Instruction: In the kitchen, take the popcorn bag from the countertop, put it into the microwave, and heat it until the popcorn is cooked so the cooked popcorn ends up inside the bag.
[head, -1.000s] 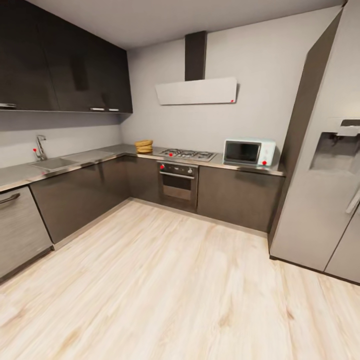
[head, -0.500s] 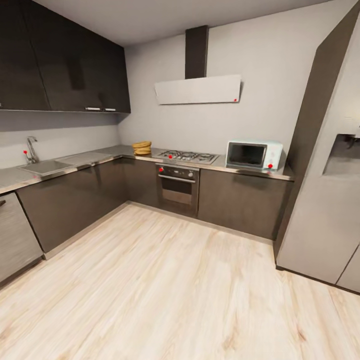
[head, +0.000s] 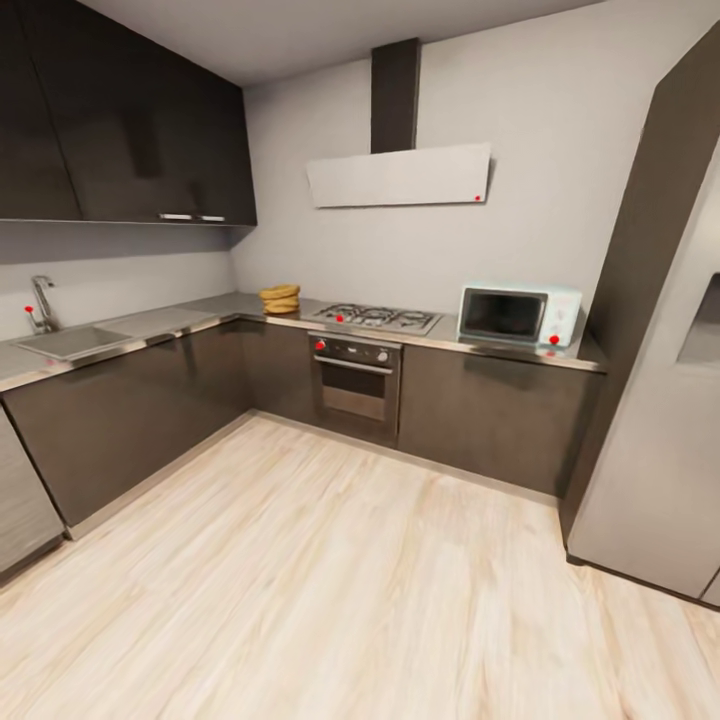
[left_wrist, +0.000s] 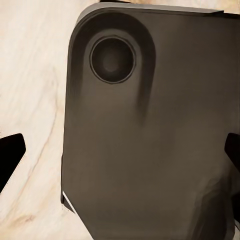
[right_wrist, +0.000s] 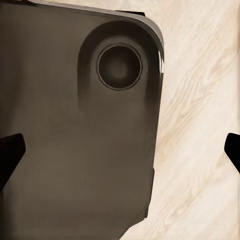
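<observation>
Starting at the fingers: the left gripper (left_wrist: 120, 150) is sitting with its two dark fingertips (left_wrist: 10, 155) spread wide, one poking in at each edge of the left wrist view, nothing between them. Same deal with the right gripper (right_wrist: 120, 150), its fingertips (right_wrist: 10, 155) are standing well apart and holding nothing. Both are hanging over the robot's own dark base (left_wrist: 150, 130), a rounded slab with a round recessed socket near one corner, and the pale wood floor (right_wrist: 200, 125) is showing past its edge.

Further out, the head camera is looking across the kitchen. The popcorn bag (head: 281, 298) is sitting on the countertop (head: 225, 307) in the far corner, looking like a squat orange-tan lump, just beside the steel gas hob (head: 376, 319). It's too small to make out any more than that. The microwave (head: 519, 314) is standing on the same worktop run on the other side of the hob, pale mint with a dark glass door that's looking closed, and its white knob panel is facing out at the end nearest the fridge (head: 660, 380). So bag and microwave are well apart, with the hob between them.

Under the hob there's a steel-fronted oven (head: 358, 380), above it a white flat hood (head: 400, 175). Over on the left run a sink (head: 70, 343) with a tap is sitting under dark glossy wall cabinets (head: 120, 120).
</observation>
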